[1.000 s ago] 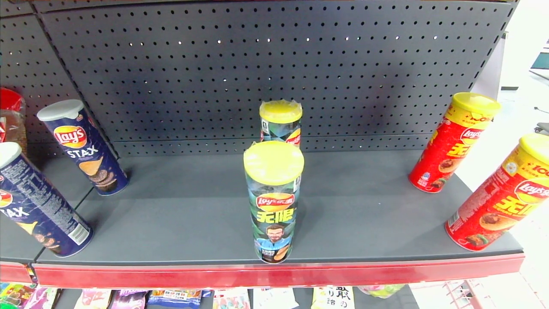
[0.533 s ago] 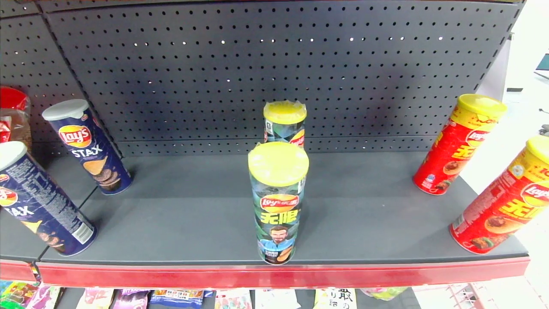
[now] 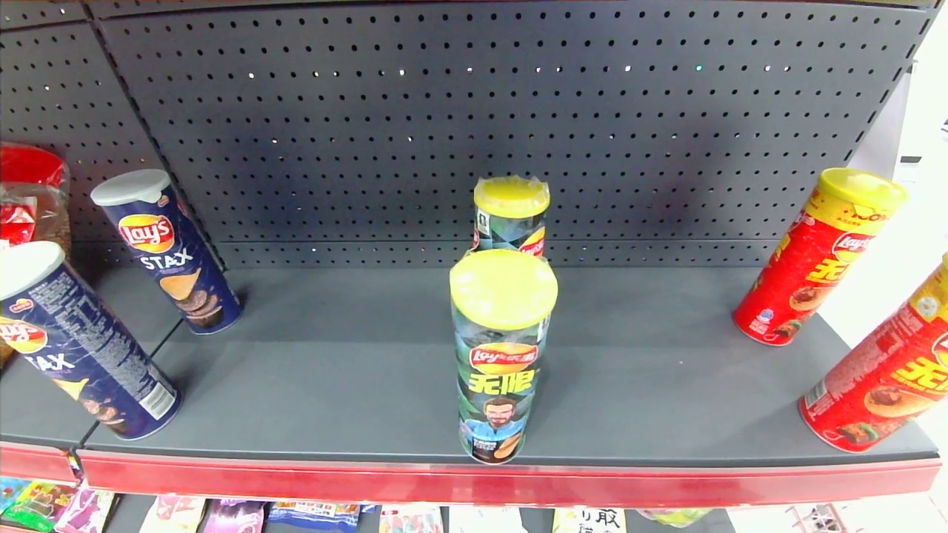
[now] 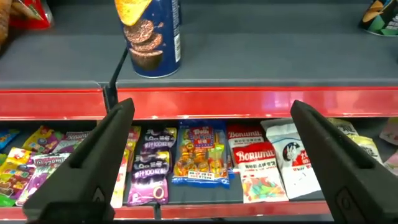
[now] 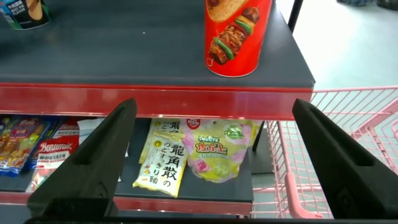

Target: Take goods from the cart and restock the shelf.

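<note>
The dark grey shelf carries upright chip cans. Two green cans with yellow lids stand mid-shelf, one at the front edge and one behind it. Two blue cans stand on the left, and two red cans on the right. My left gripper is open and empty, below the shelf's red lip near a blue can. My right gripper is also open and empty, below a red can. A pink wire cart stands to the right.
Snack bags fill the lower shelf under the red lip. A perforated back panel closes the shelf behind. Bare shelf surface lies between the can groups. A red-topped packet sits at the far left.
The whole head view has shifted, so everything sits a little further right in the picture. The cans themselves have not moved.
</note>
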Motion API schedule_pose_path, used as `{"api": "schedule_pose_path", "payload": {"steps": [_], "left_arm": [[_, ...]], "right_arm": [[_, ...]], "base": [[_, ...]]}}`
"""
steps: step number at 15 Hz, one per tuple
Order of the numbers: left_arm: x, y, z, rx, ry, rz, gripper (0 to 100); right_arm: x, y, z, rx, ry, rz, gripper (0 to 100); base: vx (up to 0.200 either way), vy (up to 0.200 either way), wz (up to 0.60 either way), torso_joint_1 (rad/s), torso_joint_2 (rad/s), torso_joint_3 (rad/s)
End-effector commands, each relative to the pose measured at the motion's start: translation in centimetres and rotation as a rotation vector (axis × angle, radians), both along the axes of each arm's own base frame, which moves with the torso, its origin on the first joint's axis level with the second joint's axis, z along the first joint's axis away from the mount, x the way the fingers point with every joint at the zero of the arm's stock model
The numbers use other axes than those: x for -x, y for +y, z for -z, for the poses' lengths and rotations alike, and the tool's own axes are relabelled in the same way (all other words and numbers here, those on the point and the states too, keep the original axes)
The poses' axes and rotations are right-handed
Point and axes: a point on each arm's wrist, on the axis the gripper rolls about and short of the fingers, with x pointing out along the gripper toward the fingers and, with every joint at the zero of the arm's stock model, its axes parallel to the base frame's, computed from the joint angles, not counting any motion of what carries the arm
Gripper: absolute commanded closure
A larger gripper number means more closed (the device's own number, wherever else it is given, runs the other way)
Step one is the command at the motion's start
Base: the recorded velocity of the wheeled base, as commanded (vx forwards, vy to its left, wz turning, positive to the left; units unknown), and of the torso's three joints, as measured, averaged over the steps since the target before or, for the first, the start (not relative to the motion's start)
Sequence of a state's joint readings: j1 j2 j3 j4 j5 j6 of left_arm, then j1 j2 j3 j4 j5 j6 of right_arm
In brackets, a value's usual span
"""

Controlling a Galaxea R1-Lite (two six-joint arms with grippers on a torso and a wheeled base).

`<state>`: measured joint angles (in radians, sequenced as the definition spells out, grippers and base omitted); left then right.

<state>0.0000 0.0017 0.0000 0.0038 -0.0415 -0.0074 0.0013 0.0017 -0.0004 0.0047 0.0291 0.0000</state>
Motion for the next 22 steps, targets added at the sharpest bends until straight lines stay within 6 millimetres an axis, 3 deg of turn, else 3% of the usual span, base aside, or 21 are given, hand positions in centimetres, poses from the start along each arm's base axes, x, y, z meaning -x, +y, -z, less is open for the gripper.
{"api": "schedule_pose_path", "payload": {"steps": [1, 3, 7, 13, 16, 19, 22], "left_arm": [[0.01, 0.0, 0.01, 0.0, -0.001, 0.0, 0], [0.01, 0.0, 0.01, 0.0, -0.001, 0.0, 0], [0.01, 0.0, 0.0, 0.0, -0.002, 0.0, 0], [0.01, 0.0, 0.0, 0.0, -0.002, -0.002, 0], [0.01, 0.0, 0.01, 0.0, -0.001, 0.0, 0], [0.01, 0.0, 0.01, 0.0, -0.001, 0.0, 0], [0.01, 0.0, 0.01, 0.0, -0.001, 0.0, 0]], "right_arm": [[0.0, 0.0, 0.01, 0.0, 0.0, -0.002, 0], [0.0, 0.0, 0.01, 0.002, 0.0, -0.002, 0], [0.0, 0.0, 0.01, 0.003, 0.0, -0.002, 0], [0.0, 0.0, 0.03, 0.003, 0.002, -0.002, 0], [0.01, 0.0, -0.03, 0.005, -0.001, 0.0, 0], [0.01, 0.0, -0.03, 0.002, -0.001, 0.0, 0], [0.0, 0.0, 0.01, 0.002, 0.0, 0.0, 0]], "base": [[0.0, 0.0, -0.6, 0.002, 0.0, 0.012], [0.0, 0.0, -0.6, -0.002, 0.0, 0.007], [0.0, 0.0, 0.0, 0.0, 0.0, 0.0], [-0.2, 0.0, 0.0, 0.004, 0.0, 0.001], [0.0, 0.0, 0.0, 0.0, 0.0, 0.0], [0.0, 0.0, 0.6, 0.006, 0.0, 0.002], [0.0, 0.0, 0.0, 0.0, 0.0, 0.0]]}}
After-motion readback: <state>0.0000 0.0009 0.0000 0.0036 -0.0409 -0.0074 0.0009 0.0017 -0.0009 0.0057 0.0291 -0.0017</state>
